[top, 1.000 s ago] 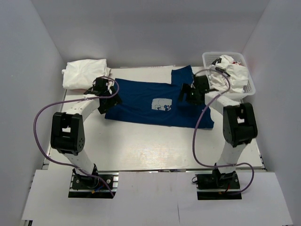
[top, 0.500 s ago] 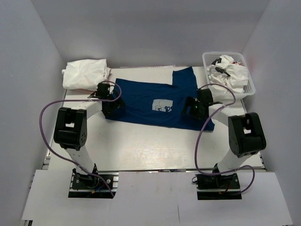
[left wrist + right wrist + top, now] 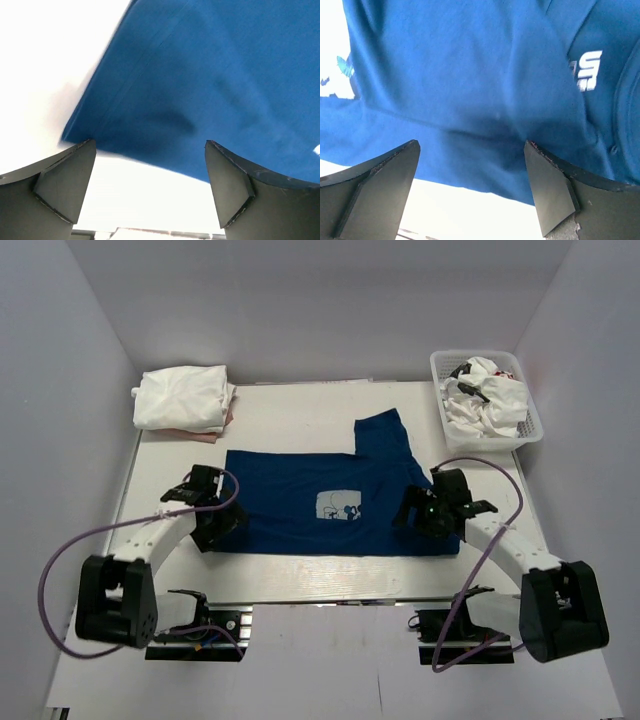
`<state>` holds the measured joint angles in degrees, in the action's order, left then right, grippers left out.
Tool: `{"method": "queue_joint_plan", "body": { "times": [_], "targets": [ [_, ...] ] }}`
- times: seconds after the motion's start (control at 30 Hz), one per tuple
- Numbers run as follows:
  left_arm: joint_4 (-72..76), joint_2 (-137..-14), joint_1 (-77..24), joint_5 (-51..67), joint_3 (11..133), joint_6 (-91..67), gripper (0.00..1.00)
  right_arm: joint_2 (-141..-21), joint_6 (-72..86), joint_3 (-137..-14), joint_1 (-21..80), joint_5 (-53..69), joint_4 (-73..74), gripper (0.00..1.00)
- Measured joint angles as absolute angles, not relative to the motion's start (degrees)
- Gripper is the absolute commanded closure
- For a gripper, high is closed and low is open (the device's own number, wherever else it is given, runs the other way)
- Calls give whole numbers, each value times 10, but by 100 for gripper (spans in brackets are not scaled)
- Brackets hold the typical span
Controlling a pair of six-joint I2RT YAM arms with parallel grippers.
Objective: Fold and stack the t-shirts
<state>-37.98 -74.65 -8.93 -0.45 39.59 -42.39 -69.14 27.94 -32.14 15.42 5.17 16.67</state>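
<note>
Left fingers and right fingers both spread wide, gripping nothing; we see the navy t-shirt flat on the table, long axis left-right, its near hem just ahead of each.

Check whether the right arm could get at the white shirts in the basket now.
Probably yes. The right gripper is open at the near right corner of the navy t-shirt, holding nothing; the basket with the white shirts stands on its own side, open-topped, with nothing between.
</note>
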Motion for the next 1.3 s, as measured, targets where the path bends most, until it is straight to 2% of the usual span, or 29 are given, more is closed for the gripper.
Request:
{"method": "queue_joint_plan", "body": {
  "times": [0.17, 0.3, 0.47, 0.57, 0.83, 0.97, 1.07, 1.2, 1.3],
  "targets": [
    [-454, -636, -89, -7, 382, -445, 0, -653, 265, -321, 167, 65, 202, 10],
    [-467, -627, -88, -18, 442, -446, 0, -675, 246, -389, 176, 62, 234, 10],
    [-446, -734, -83, -57, 596, -421, 0, -733, 216, -532, 176, 18, 202, 10],
    [-414, -825, -79, -73, 662, -406, 0, -806, 193, -621, 176, -25, 164, 10],
    [-407, -1077, -55, -77, 806, -384, 0, -1154, 145, -974, 162, -80, 200, 10],
    [-403, -1145, -46, -79, 865, -377, 0, -1301, 129, -1131, 154, -92, 239, 10],
    [-404, -1177, -40, -79, 903, -368, 2, -1361, 124, -1184, 146, -93, 256, 10],
    [-399, -1212, -34, -77, 935, -357, 15, -1383, 118, -1186, 131, -84, 269, 10],
    [-401, -1231, -34, -72, 940, -346, 19, -1385, 119, -1186, 123, -66, 267, 10]
  ]
}}
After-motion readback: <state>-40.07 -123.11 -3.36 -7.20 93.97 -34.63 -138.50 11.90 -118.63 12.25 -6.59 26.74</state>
